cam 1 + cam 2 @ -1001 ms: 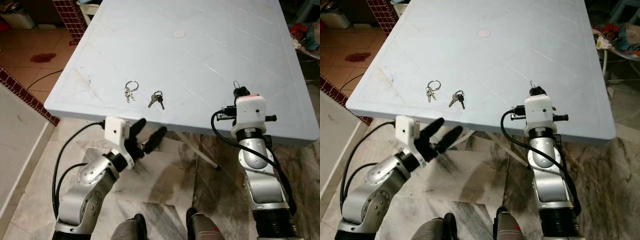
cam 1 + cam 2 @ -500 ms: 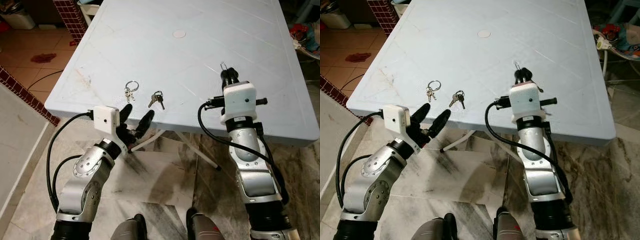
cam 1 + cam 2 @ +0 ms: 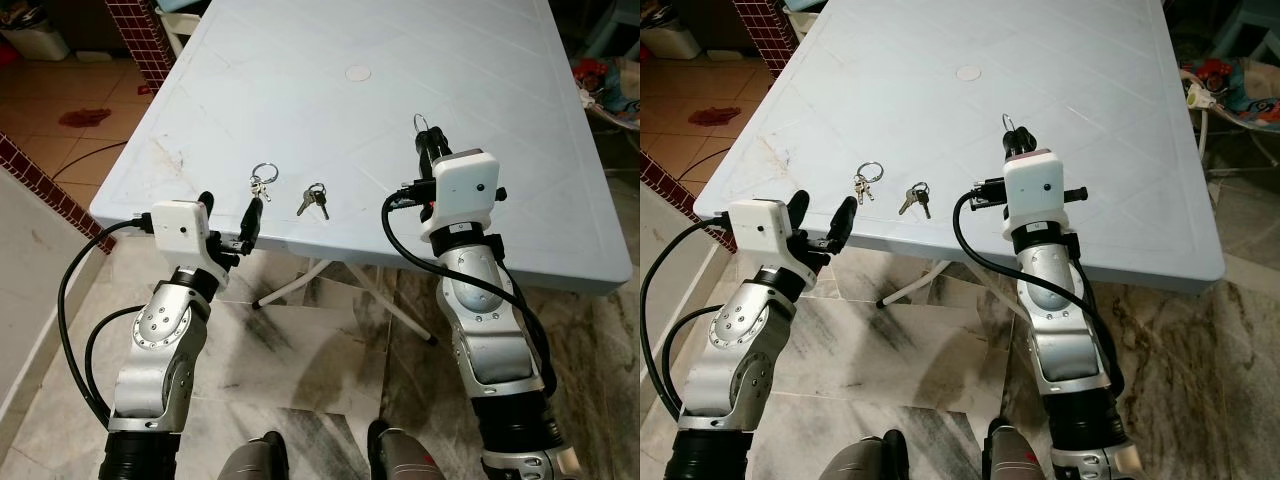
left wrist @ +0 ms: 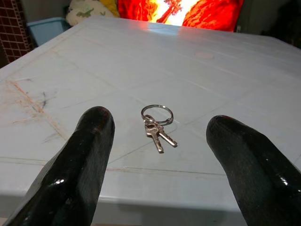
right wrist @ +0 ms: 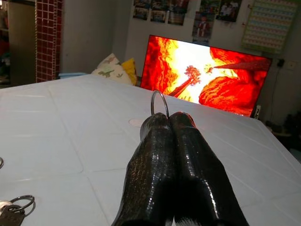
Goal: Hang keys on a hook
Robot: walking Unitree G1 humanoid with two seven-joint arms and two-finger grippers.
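Note:
Two sets of keys lie near the front edge of the pale blue table [image 3: 480, 60]: a silver ring with small keys [image 3: 262, 179] and, to its right, a dark-headed set [image 3: 314, 198]. My left gripper [image 3: 230, 204] is open at the table's front edge, just short of the silver set. In the left wrist view those keys [image 4: 158, 123] lie on the table between and beyond the two black fingers [image 4: 89, 150]. My right gripper [image 3: 427, 142] hovers over the table, right of both sets, shut on a thin metal ring [image 5: 160, 102] that sticks up from its fingertips.
A round white cap [image 3: 358, 72] sits in the table's middle. A red brick pillar [image 3: 140, 40] stands at the back left, clutter [image 3: 600, 75] at the right. White table legs [image 3: 300, 285] cross the marble floor below. A bright screen [image 5: 207, 75] glows beyond the table.
My left arm has moved forward to the table's front edge, near the silver keys. My right gripper has moved forward and left over the table, still shut.

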